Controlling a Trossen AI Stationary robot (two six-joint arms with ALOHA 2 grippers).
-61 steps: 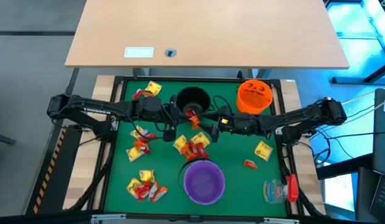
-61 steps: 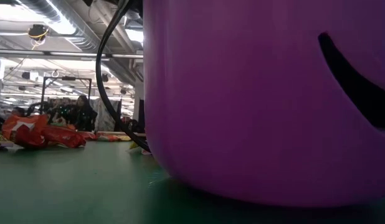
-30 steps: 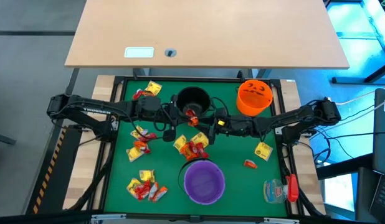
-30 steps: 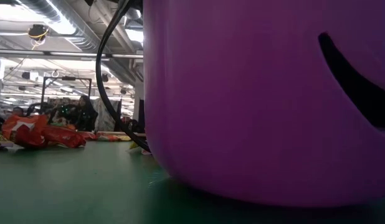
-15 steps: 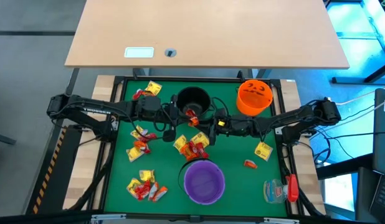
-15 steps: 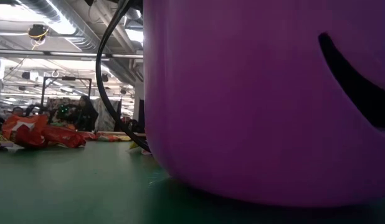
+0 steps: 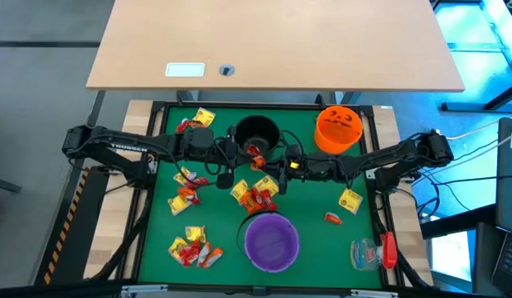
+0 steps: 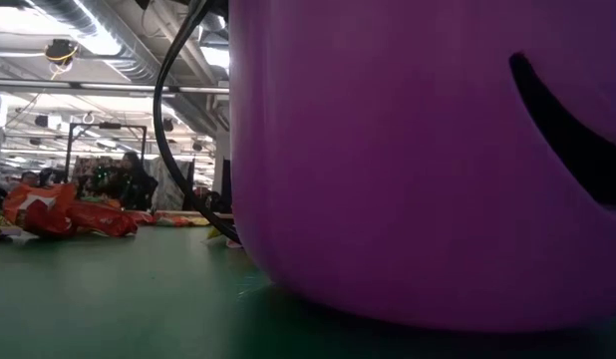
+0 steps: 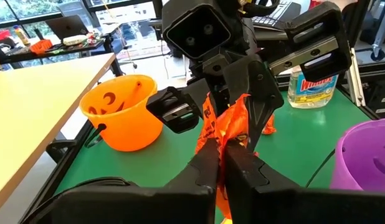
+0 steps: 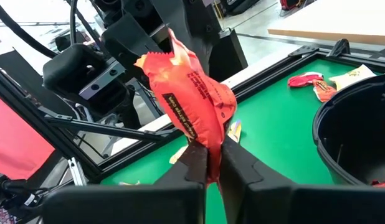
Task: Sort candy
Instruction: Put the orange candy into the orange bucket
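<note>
From the high view, your left gripper and right gripper meet near the middle of the green surface, just in front of the black bowl. The red candy sits between the two of them. More candy lies scattered: a heap just behind the purple bowl, a cluster at the front left, a yellow piece to the right. The orange bowl stands at the back right.

In the low view, the purple bowl fills most of what you see, with red wrappers lying on the surface to its left.

Through the left wrist view, your left gripper has its fingers pressed together on an orange-red candy, and the other arm's gripper is right behind it, touching the same wrapper. The orange bowl stands beyond.

Through the right wrist view, your right gripper is pinching the bottom edge of the red candy, which stands up above the fingers; the black bowl's rim is just beside it.
</note>
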